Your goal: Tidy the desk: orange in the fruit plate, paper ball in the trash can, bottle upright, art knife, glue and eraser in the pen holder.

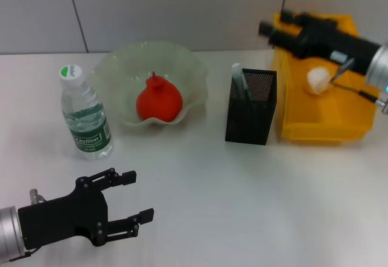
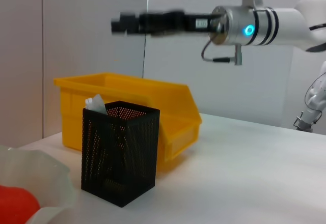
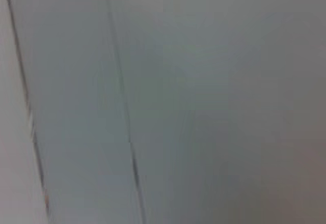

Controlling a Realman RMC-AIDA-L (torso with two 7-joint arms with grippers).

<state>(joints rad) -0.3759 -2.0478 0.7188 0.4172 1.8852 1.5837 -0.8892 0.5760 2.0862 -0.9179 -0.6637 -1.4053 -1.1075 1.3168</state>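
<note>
The left hand hovers low at seven o'clock, fingers spread and holding nothing; the right hand reaches over the trash can at two o'clock (whether its fingers are parted I cannot tell), where the paper ball lies. The orange sits in the fruit plate, the bottle stands upright at ten o'clock, and the pen holder holds sticks, so tidying looks nearly done. The counter is plain white, backed by grey wall panels.

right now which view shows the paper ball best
The head view: the paper ball lies plainly inside the trash can. The left wrist view shows only that bin's outside walls; the right wrist view shows just blank wall.
</note>
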